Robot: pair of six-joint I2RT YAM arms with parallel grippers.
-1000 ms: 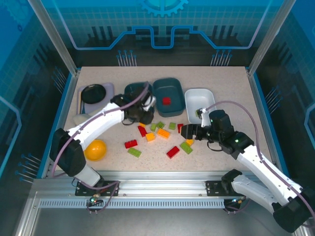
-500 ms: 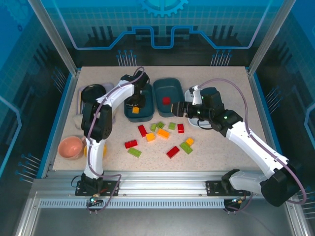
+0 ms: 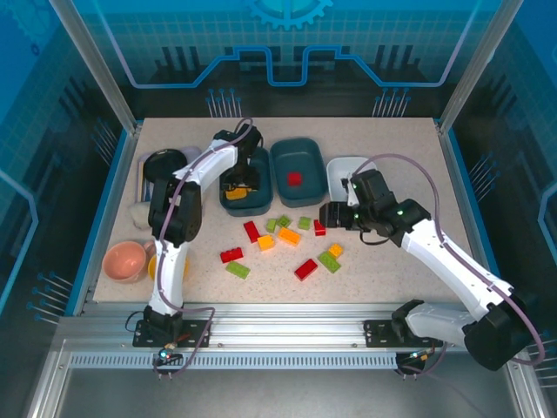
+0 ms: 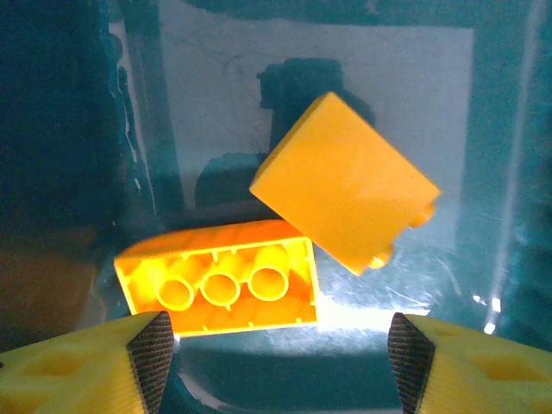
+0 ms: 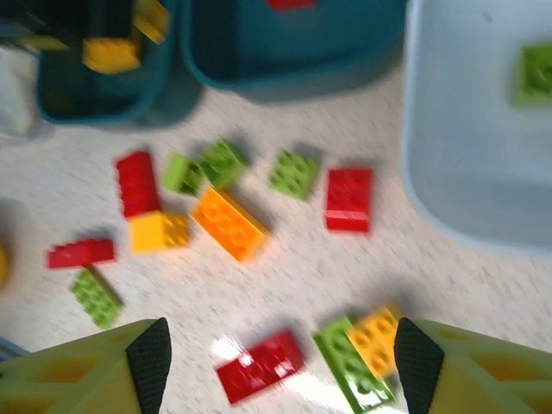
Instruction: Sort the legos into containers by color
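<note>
The left teal bin [image 3: 258, 202] holds 2 orange-yellow bricks: one [image 4: 220, 285] lies upside down with its hollow underside showing, and the other [image 4: 345, 194] lies tilted, its corner over the first. The middle teal bin [image 3: 298, 161] holds 1 red brick [image 3: 294, 178]. The white bin [image 5: 466, 147] holds 1 green brick [image 5: 536, 73] toward its near side. 12 loose bricks [image 3: 289, 236], red, green and orange-yellow, lie scattered on the bench [image 3: 392, 139] in front of the bins.

The left arm reaches far forward and bends down at the wrist, so the left fingers [image 4: 151, 345] hang over the left teal bin, spread apart and empty. The right arm stretches diagonally toward the middle. The right fingers [image 5: 151, 362] hover over the loose bricks by the white bin's near corner, also apart and holding nothing.
</note>
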